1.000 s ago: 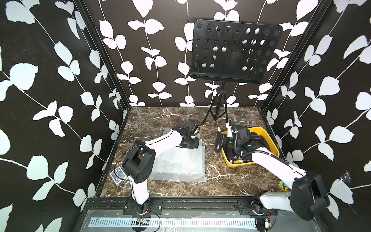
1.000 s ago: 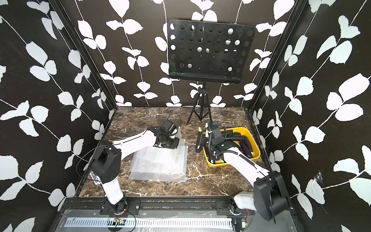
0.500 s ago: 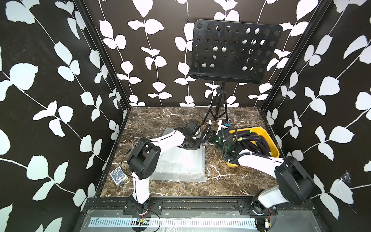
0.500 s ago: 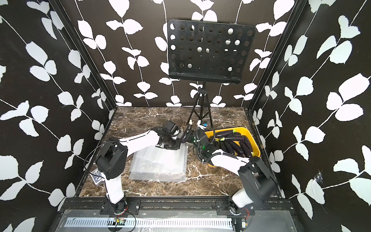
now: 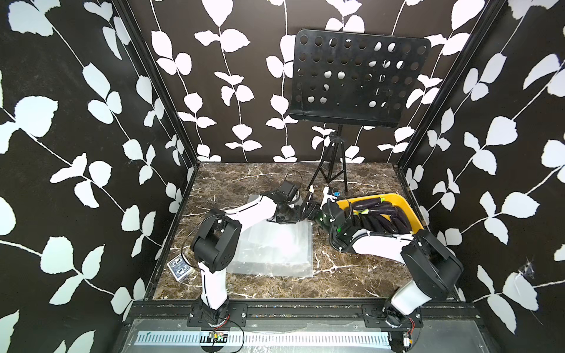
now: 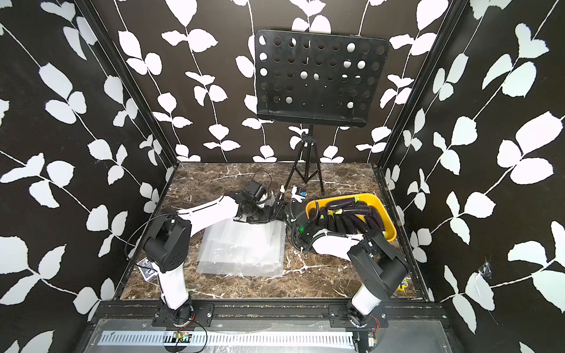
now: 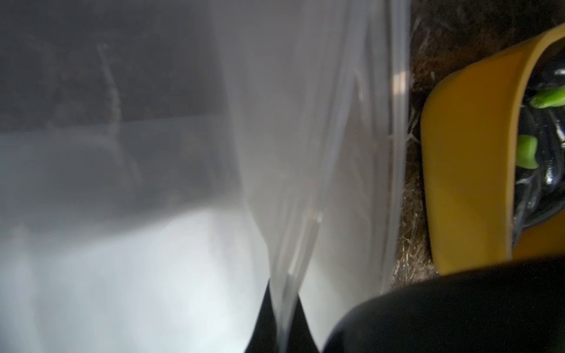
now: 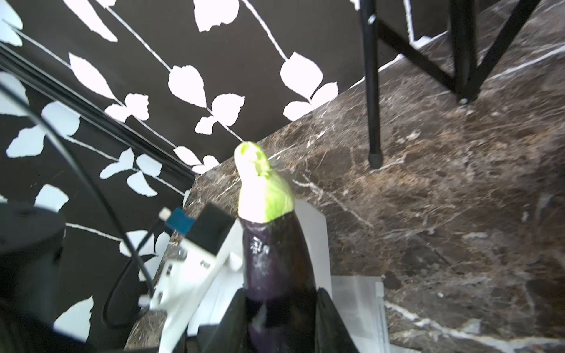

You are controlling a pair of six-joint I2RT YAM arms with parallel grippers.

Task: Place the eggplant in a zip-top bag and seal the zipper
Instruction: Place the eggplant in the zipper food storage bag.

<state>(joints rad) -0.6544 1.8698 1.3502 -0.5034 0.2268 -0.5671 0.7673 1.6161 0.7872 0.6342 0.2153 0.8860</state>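
The left pincer (image 7: 282, 319) is closed tight on a fold of the clear zip-top bag (image 5: 275, 244), pinching the film at the bag's far edge, next to the right arm. The rest of the bag lies flat on the worktop (image 5: 244, 177). The right pincer (image 8: 281, 319) is partly closed around the dark body of an eggplant (image 8: 275, 253), just beside the left pincer. The eggplant's long axis runs straight out from the pincer, and its green stem end points up and towards the back wall. The remaining eggplants (image 5: 376, 214) fill a yellow tray (image 5: 411, 211) to the right. The worktop is brown marble, enclosed by black walls (image 5: 91, 122) with white leaves, and a black music stand (image 5: 357, 79) rises at the back.
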